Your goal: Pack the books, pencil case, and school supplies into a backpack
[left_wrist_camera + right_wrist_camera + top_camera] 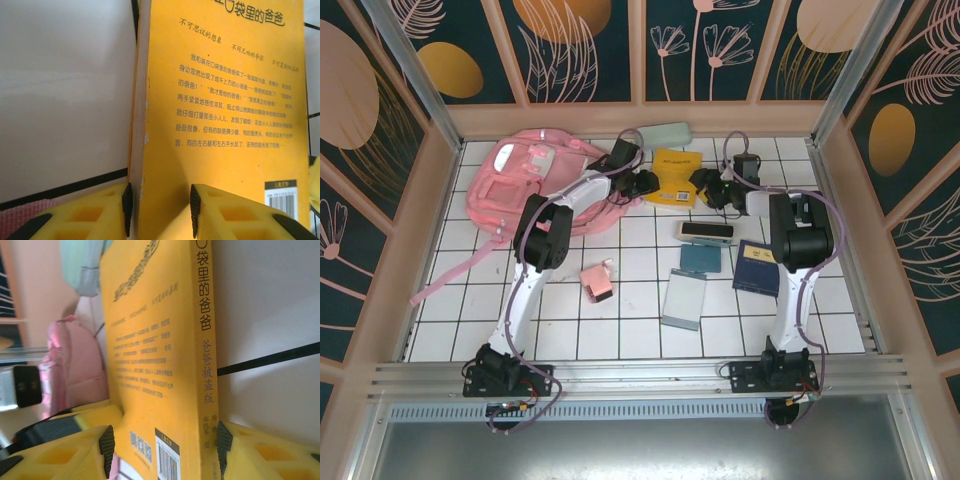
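Book-packing step: left gripper (160,202) clamped on yellow book (672,163) near the table (630,300) far edge, right gripper (164,445) fingers astride it, grip unclear; next needs a lift over to the backpack (515,190).

The yellow book (676,168) carries dark print, the backpack (520,185) is pink, the table (640,330) white-tiled with dark lines.

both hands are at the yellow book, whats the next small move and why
Probably lift the yellow book a little off the table, both hands together: the left hand straddles its page edge, the right hand its spine, and the backpack lies to its left.
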Robot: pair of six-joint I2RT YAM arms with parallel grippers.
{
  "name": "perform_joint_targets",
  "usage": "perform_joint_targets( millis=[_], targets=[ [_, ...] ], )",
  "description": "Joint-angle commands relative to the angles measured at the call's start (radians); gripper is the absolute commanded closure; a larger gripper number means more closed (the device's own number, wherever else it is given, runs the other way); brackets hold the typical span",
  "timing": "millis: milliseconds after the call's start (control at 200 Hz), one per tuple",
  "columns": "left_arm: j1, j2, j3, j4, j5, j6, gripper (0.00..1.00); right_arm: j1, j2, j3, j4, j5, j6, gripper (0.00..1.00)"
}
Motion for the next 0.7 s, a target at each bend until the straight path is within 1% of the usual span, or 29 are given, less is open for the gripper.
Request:
perform_joint_targets(
  millis=[0, 220, 300, 400, 455, 505, 540, 595, 695],
  targets=[
    [-0.041, 0.051, -0.008, -0.061, 0.096, 0.016, 0.62, 0.052, -0.088, 0.005, 0.179, -0.233, 0.068, 0.44],
    [-0.041, 0.049, -0.008, -0.065, 0.100, 0.021, 0.62, 0.051, -0.046, 0.074, -0.044, -0.143, -0.056, 0.47],
    [-0.041, 0.045, -0.011, -0.069, 0.095, 0.022, 0.62, 0.051, -0.039, 0.090, -0.102, -0.103, -0.089, 0.51],
    [-0.041, 0.039, -0.012, -0.076, 0.087, 0.028, 0.62, 0.046, -0.046, 0.098, -0.164, -0.037, -0.111, 0.62],
    [-0.041, 0.034, -0.014, -0.079, 0.083, 0.030, 0.62, 0.041, -0.046, 0.112, -0.222, 0.006, -0.127, 0.72],
    [-0.041, 0.029, -0.012, -0.080, 0.079, 0.030, 0.62, 0.038, -0.040, 0.129, -0.263, 0.019, -0.147, 0.83],
    [-0.041, 0.022, -0.011, -0.083, 0.077, 0.029, 0.62, 0.035, -0.041, 0.129, -0.272, 0.024, -0.152, 0.90],
    [-0.041, 0.006, -0.009, -0.083, 0.073, 0.026, 0.62, 0.030, -0.054, 0.109, -0.259, 0.027, -0.146, 0.99],
    [-0.041, -0.038, -0.003, -0.089, 0.056, 0.021, 0.61, 0.016, -0.097, 0.053, -0.211, 0.033, -0.122, 1.00]
  ],
)
